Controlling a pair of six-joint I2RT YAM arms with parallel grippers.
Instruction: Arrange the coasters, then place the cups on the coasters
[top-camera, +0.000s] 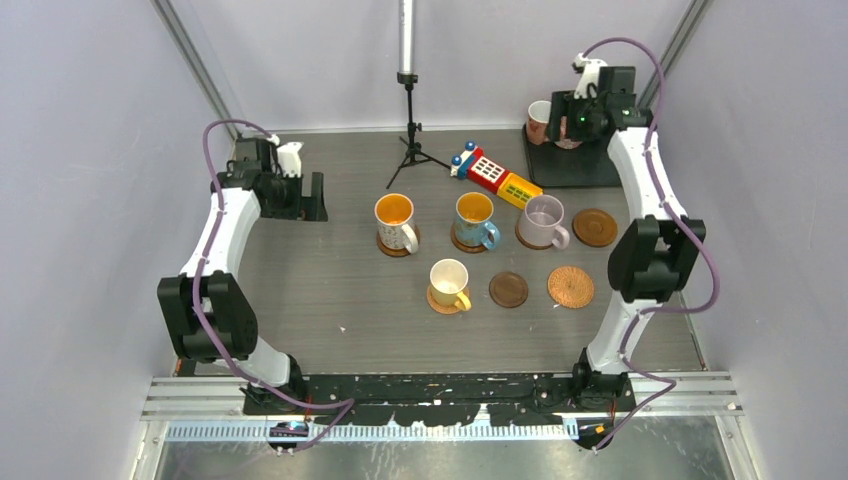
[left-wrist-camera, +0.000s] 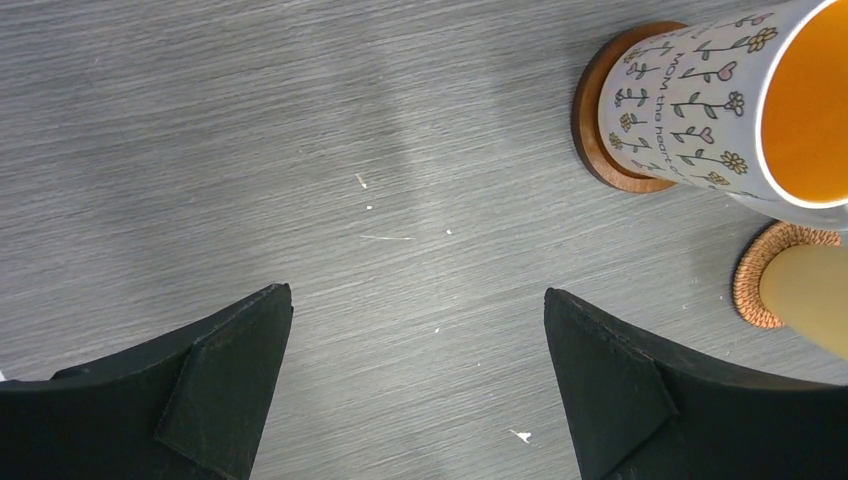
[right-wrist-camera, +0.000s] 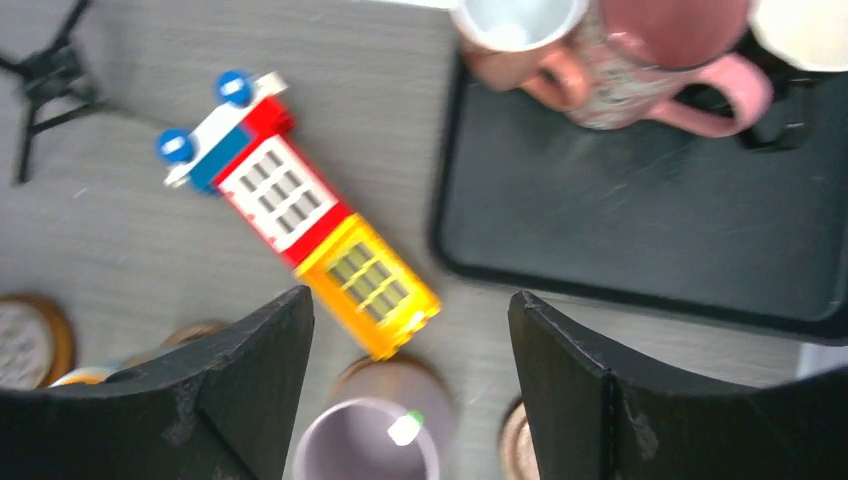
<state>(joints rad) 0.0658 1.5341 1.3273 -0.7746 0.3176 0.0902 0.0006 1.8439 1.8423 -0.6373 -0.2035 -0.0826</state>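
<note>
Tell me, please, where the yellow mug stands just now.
In the top view, the yellow mug stands on a woven coaster at mid-table, nearer the arms than the white mug and blue mug, just left of a bare dark coaster.

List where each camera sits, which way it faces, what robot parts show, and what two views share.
Top external: above and behind the robot, looking down at the table; left arm and right arm show.
Left wrist: on the left wrist, looking down past the open left hand at the patterned mug.
Right wrist: on the right wrist, looking down past the open right hand at the toy block, black tray.
Shared: toy block, in top external and right wrist.
</note>
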